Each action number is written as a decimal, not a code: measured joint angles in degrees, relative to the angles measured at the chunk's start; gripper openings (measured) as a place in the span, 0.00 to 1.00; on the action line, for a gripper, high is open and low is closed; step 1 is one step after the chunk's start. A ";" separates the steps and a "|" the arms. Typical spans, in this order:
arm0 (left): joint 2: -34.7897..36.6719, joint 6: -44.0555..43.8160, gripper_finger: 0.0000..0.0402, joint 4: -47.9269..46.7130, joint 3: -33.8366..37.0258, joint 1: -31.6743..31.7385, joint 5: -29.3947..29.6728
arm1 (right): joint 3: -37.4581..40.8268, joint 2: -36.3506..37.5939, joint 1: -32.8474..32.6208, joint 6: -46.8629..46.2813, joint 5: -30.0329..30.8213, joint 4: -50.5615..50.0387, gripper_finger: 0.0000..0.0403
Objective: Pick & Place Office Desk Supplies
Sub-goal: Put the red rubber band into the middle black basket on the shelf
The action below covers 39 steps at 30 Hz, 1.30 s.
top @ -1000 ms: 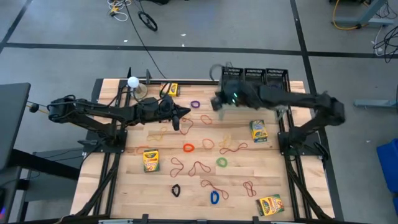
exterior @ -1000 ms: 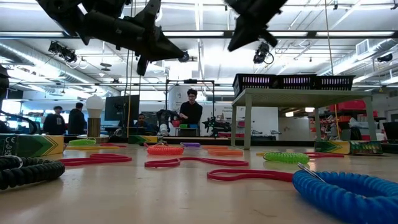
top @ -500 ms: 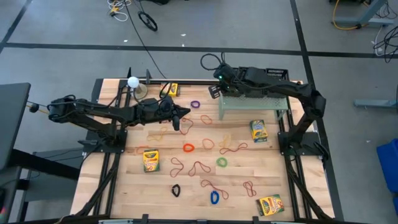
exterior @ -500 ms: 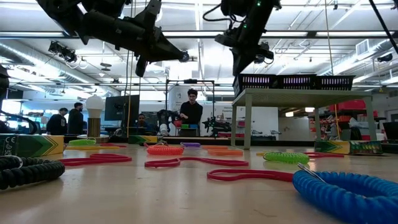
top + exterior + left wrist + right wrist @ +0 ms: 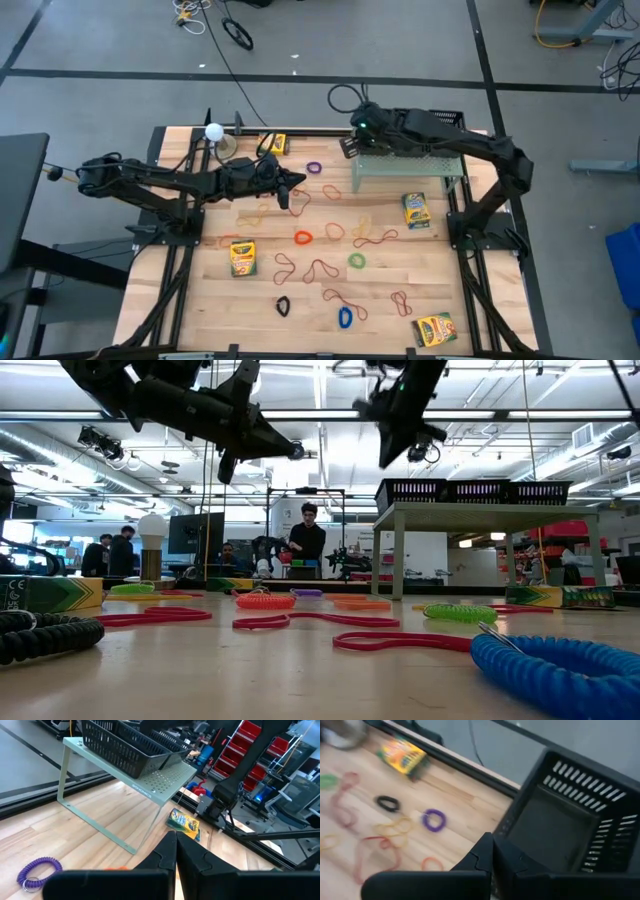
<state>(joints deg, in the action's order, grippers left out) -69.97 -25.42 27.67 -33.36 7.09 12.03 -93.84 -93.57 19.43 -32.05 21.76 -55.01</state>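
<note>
Several yellow-and-green crayon boxes [image 5: 242, 257] [image 5: 416, 209] lie flat on the wooden table among many coloured rubber bands [image 5: 303, 237]. Black mesh trays [image 5: 432, 120] stand on a pale green perforated shelf [image 5: 405, 165] at the far right. My left gripper [image 5: 300, 183] [image 5: 175, 842] hangs shut above the bands left of centre, with nothing between its fingers. My right gripper [image 5: 348, 148] [image 5: 492, 845] is shut and empty. It points slanting down, above the shelf's left end, beside the leftmost tray [image 5: 555, 825].
A white ball on a stand [image 5: 213, 131] stands at the far left corner, with another crayon box [image 5: 277, 143] near it. A purple band [image 5: 434, 820] lies on the table below my right gripper. People stand in the room beyond the table [image 5: 308, 540].
My right gripper has swung from over the table in front of the shelf's left end toward the far edge. It has tipped to point more steeply down, and the arm has moved over the trays. It has stayed shut.
</note>
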 joint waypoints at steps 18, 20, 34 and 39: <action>0.00 2.36 0.03 -0.59 0.00 0.16 -6.55 | 37.58 26.07 -27.42 0.93 -13.93 22.52 0.01; 0.00 2.98 0.03 -0.95 0.00 0.20 -7.98 | 39.99 26.91 -30.56 -3.06 -14.47 21.00 0.03; -0.70 2.06 0.08 -21.02 0.00 -5.60 -7.76 | 47.54 26.72 -36.19 -2.93 -14.41 11.27 0.19; -4.86 -5.37 0.13 -25.91 -1.57 -11.38 -4.96 | 48.66 26.83 -34.58 5.95 -15.36 11.53 0.17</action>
<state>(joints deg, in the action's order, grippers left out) -74.84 -30.79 1.76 -34.94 -4.29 7.07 -45.19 -66.74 -15.15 -26.10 6.41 -43.47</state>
